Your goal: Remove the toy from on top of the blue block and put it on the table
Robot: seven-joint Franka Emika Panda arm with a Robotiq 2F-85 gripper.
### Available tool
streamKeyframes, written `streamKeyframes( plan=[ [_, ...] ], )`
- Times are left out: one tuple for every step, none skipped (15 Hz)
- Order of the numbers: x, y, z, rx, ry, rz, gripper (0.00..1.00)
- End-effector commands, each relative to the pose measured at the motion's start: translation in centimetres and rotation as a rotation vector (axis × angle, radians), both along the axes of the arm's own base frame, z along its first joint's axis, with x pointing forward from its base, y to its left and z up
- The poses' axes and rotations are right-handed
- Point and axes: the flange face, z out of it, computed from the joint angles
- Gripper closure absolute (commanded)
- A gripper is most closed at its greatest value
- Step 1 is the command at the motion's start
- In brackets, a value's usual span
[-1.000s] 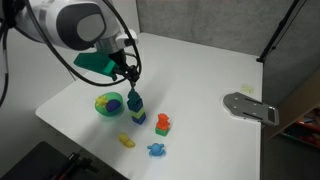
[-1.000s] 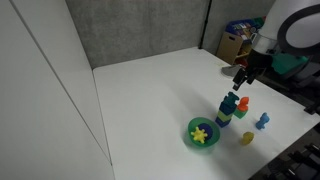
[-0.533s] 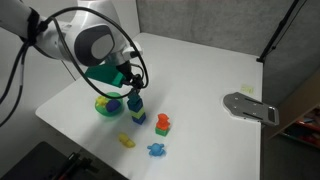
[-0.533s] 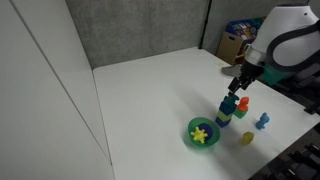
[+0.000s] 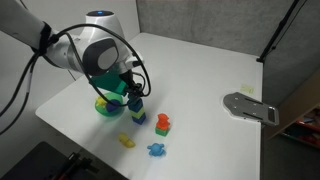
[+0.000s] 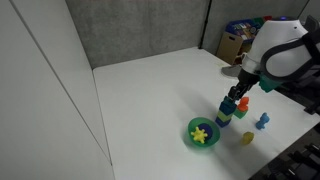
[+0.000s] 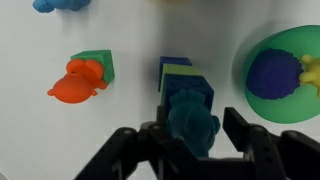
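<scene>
The teal-green toy (image 7: 190,118) stands on the dark blue block (image 7: 188,83), which tops a small stack on the white table (image 5: 200,70). My gripper (image 7: 190,135) is open, with one finger on each side of the toy. A gap shows between the toy and the right-hand finger. In both exterior views the gripper (image 5: 134,93) (image 6: 236,96) is low over the stack and partly hides the toy (image 6: 231,103) and the block (image 6: 226,114).
A green bowl (image 5: 106,106) (image 7: 285,45) with purple and yellow pieces sits close beside the stack. An orange-red toy (image 5: 163,123) (image 7: 78,80), a light-blue toy (image 5: 157,149) and a yellow piece (image 5: 126,141) lie nearby. A grey metal part (image 5: 250,107) lies farther off.
The gripper has come down over the stack, and its fingers now sit on both sides of the teal toy. The toys have not moved.
</scene>
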Motion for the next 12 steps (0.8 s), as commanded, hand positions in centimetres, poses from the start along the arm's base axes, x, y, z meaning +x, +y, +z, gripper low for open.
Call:
streamKeyframes(
  plan=[
    [0.5, -0.5, 1.2, -0.002, -0.013, 0.01, 0.68],
    [0.6, -0.6, 2.0, 0.004, -0.02, 0.004, 0.74],
    [0.6, -0.7, 2.7, 0.012, -0.023, 0.007, 0.83],
    [0.7, -0.8, 3.7, 0.02, -0.032, 0.005, 0.91],
    [0.8, -0.9, 4.5, 0.023, -0.039, 0.001, 0.93],
    [0.9, -1.1, 5.4, 0.025, -0.045, -0.007, 0.93],
    [1.2, -1.5, 6.3, 0.019, -0.053, -0.017, 0.96],
    [1.7, -1.9, 7.0, 0.014, -0.058, -0.031, 0.97],
    [2.1, -2.3, 7.6, 0.007, -0.062, -0.042, 0.95],
    [2.8, -2.9, 8.0, 0.002, -0.067, -0.059, 0.95],
    [3.5, -3.4, 8.3, -0.002, -0.07, -0.074, 0.97],
    [4.3, -4.0, 8.4, -0.011, -0.076, -0.089, 0.95]
  ],
)
